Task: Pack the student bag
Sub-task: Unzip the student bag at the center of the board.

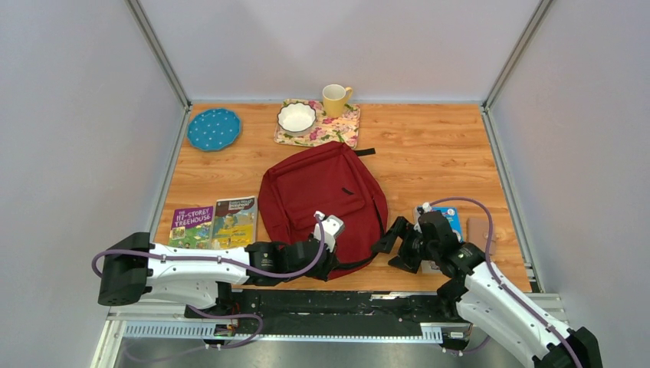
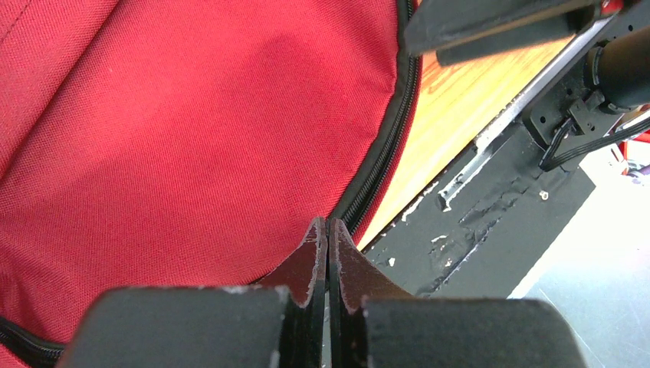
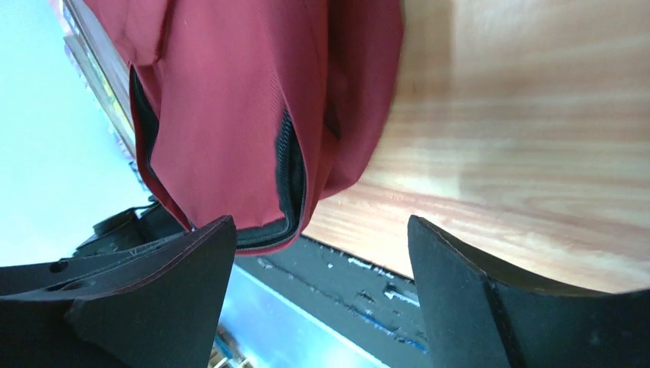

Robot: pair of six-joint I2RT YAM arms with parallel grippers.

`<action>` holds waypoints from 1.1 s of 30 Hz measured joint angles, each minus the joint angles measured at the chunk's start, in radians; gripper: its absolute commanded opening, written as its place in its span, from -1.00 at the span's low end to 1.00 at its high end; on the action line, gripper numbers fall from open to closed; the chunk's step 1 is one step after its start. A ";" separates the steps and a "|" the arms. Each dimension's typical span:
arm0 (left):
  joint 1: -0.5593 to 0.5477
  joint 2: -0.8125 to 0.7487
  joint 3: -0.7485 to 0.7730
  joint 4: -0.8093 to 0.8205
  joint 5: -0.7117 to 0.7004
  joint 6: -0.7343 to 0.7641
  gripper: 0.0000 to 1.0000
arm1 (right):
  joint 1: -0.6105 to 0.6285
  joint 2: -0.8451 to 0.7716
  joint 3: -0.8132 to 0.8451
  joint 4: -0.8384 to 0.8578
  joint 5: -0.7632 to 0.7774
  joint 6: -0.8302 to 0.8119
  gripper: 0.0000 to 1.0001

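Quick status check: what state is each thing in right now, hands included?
student bag: lying flat, front up.
left hand: shut, at bag's near edge.
right hand: open, beside bag's corner.
mug: upright on mat.
bowl: upright, empty.
plate: flat, empty.
books: closed, lying flat.

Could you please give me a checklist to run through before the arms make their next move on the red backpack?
1. Right gripper open: ok. Its fingers stand wide apart with nothing gripped, beside the near right edge of the student bag.
2. Left gripper shut: ok. Its tips sit at the bag's black zipper.
3. Left gripper actually pinching zipper or fabric: cannot tell.
4. Main compartment open for packing: cannot tell. From above the bag lies flat.
5. The two books packed: not ok. Both lie on the table, left of the bag.
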 measured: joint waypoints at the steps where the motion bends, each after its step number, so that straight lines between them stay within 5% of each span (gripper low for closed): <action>1: 0.000 0.000 0.000 0.001 0.000 0.001 -1.00 | 0.016 -0.011 -0.024 0.003 -0.009 0.044 0.71; 8: 0.000 0.000 0.000 0.007 0.000 0.005 -1.00 | 0.155 0.011 -0.055 0.126 -0.010 0.297 0.71; 13: 0.000 0.001 0.004 0.010 0.001 0.012 -1.00 | 0.204 0.094 -0.061 0.195 0.018 0.422 0.50; 24: 0.000 0.001 0.009 0.010 0.008 0.019 -1.00 | 0.214 0.141 -0.067 0.237 0.127 0.507 -0.94; 33: 0.000 -0.074 -0.019 -0.071 -0.060 0.000 -1.00 | 0.093 0.147 -0.056 0.228 0.153 0.366 -1.00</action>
